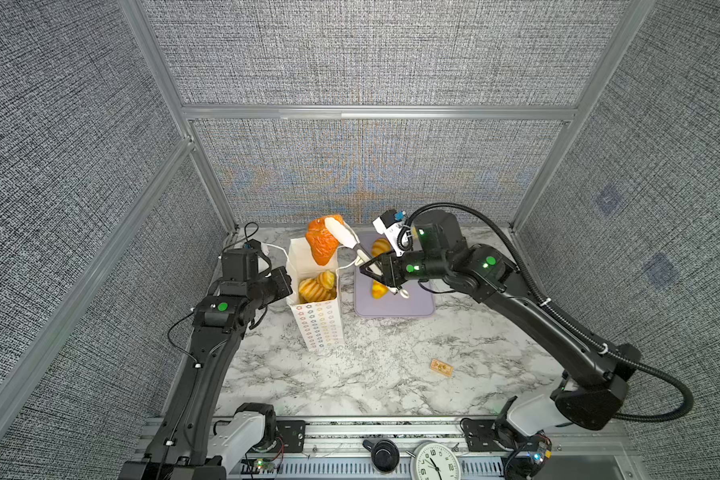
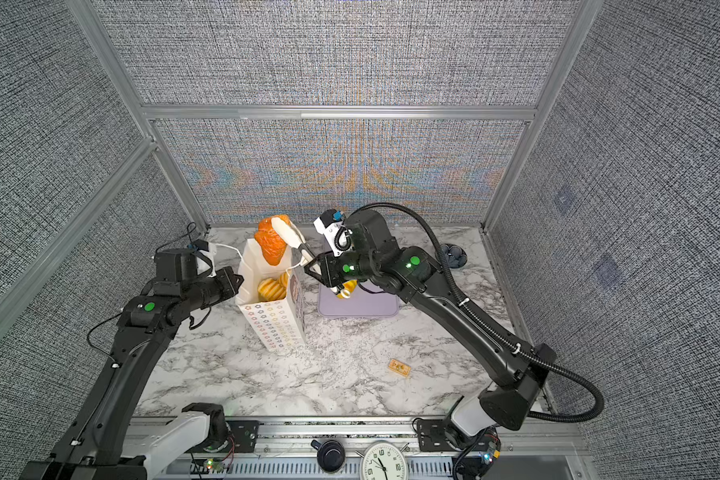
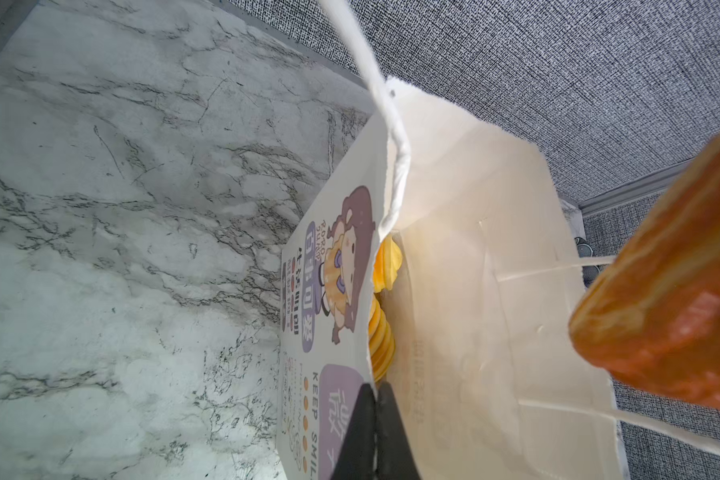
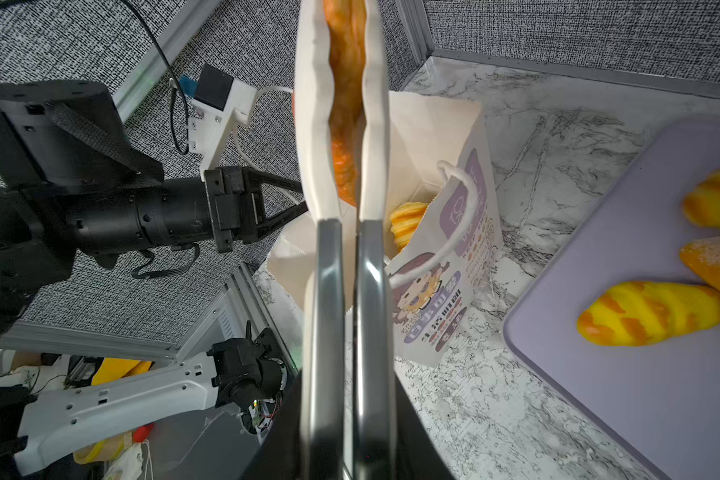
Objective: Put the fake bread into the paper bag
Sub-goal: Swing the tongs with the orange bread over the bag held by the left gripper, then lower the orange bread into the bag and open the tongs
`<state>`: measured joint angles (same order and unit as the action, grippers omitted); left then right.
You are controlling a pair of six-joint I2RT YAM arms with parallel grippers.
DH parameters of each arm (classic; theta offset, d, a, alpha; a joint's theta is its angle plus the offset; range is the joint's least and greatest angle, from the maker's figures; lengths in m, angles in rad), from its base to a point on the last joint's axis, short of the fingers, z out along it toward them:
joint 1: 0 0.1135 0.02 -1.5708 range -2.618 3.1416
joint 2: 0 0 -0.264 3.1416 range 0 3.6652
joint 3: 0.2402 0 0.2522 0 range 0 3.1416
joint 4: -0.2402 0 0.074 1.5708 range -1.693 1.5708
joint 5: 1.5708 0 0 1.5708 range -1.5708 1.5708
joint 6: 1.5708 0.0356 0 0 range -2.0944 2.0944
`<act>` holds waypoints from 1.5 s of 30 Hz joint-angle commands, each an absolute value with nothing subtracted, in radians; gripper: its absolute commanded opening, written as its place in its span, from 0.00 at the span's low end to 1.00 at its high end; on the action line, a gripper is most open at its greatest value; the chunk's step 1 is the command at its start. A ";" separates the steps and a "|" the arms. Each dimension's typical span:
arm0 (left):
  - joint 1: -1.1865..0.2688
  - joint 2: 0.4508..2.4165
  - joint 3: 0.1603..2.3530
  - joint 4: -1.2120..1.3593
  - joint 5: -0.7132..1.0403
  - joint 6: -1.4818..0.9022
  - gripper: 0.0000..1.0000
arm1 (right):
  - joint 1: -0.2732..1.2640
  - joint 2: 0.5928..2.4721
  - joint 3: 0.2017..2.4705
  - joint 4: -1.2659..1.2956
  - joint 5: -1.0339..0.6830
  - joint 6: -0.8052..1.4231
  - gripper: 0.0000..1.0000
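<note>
Tongs (image 1: pixel 344 235) clamped on an orange-brown loaf (image 1: pixel 321 245), handles squeezed in the closed right gripper (image 1: pixel 368 269) — loaf poised over the open mouth of the upright paper bag (image 1: pixel 321 328). Left gripper (image 3: pixel 376 388) pinched tight on the bag's rim. Yellow ridged loaves (image 1: pixel 314 287) inside — three more loaves (image 4: pixel 651 313) on the lavender tray (image 1: pixel 395 308) alongside

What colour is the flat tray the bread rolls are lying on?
Pale purple, like lavender, and plain all over. The tray shows best in the right wrist view.
</note>
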<state>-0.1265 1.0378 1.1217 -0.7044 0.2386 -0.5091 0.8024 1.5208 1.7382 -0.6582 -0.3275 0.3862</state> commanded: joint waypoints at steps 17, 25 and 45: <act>-0.126 1.045 1.127 -0.686 0.252 -0.512 0.02 | 0.850 1.580 1.780 -0.755 -0.259 0.301 0.26; -0.125 1.043 1.124 -0.687 0.252 -0.512 0.02 | 0.853 1.582 1.772 -0.761 -0.255 0.299 0.30; -0.126 1.036 1.124 -0.692 0.249 -0.514 0.01 | 0.858 1.571 1.781 -0.759 -0.247 0.305 0.47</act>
